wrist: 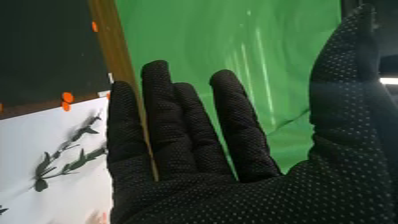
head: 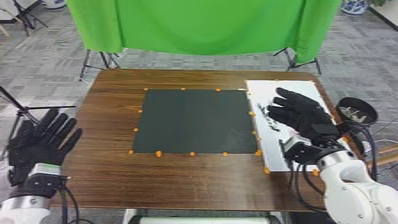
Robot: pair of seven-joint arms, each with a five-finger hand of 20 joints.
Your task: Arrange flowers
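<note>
My right hand (head: 300, 111) is over the white sheet (head: 284, 87) on the table's right side, its fingers extended and holding nothing. Dark green stems lie on that sheet just left of the hand, partly hidden by it. In the right wrist view the same hand (wrist: 213, 195) has straight fingers with the thumb spread apart, and a leafy sprig (wrist: 67, 167) rests on the white sheet (wrist: 35, 135) beside it. Off the table's left edge is my left hand (head: 40, 142), open, with nothing in it.
A dark mat (head: 195, 121) ringed by orange markers covers the middle of the brown table (head: 191, 185). A dark round container (head: 357, 110) stands beyond the table's right edge. Green cloth (head: 200, 25) hangs behind the table.
</note>
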